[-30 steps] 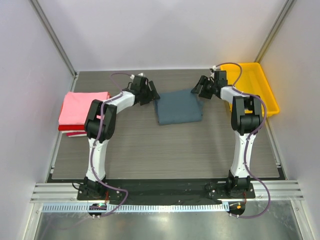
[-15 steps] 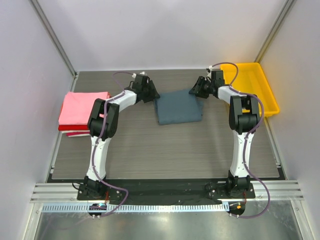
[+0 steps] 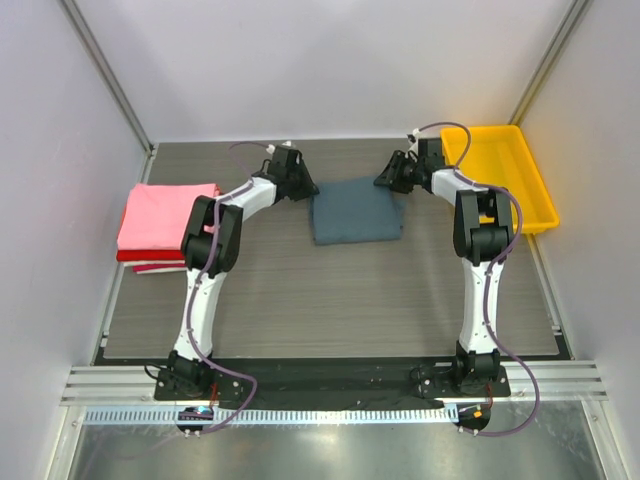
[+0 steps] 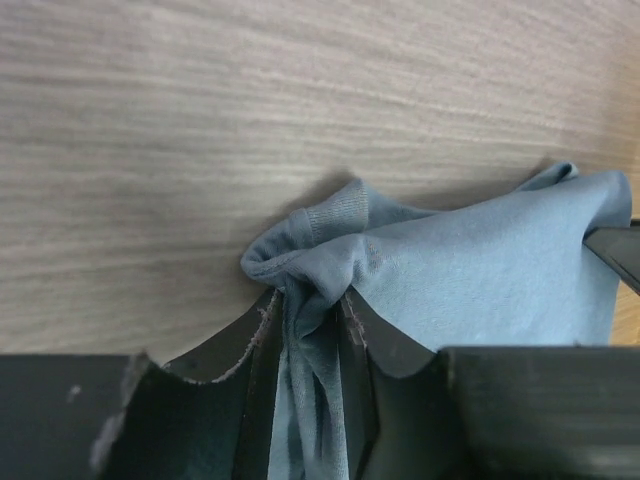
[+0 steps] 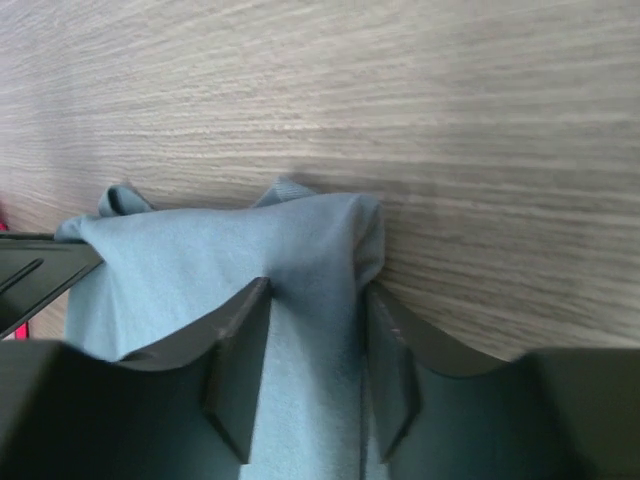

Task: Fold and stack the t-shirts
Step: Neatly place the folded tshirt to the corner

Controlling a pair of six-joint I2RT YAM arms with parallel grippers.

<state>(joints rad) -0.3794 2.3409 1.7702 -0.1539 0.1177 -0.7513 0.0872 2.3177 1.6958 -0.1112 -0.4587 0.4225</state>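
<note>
A slate blue-grey t-shirt (image 3: 357, 210) lies folded in a rectangle at the table's far middle. My left gripper (image 3: 303, 186) is at its far left corner. In the left wrist view the left gripper (image 4: 308, 300) is shut on a bunched fold of this t-shirt (image 4: 480, 270). My right gripper (image 3: 390, 180) is at the far right corner. In the right wrist view the right gripper (image 5: 318, 290) straddles that corner of the t-shirt (image 5: 200, 260), jaws apart, smooth cloth between them. A pink t-shirt (image 3: 165, 213) tops a folded stack at the left, over a red t-shirt (image 3: 140, 256).
A yellow plastic tray (image 3: 505, 170) stands at the far right, just beyond the right arm. White walls close in the table on three sides. The folded stack sits against the left edge.
Both grippers have shifted slightly at the blue-grey t-shirt's far corners and narrowed. The left one has pinched the cloth.
</note>
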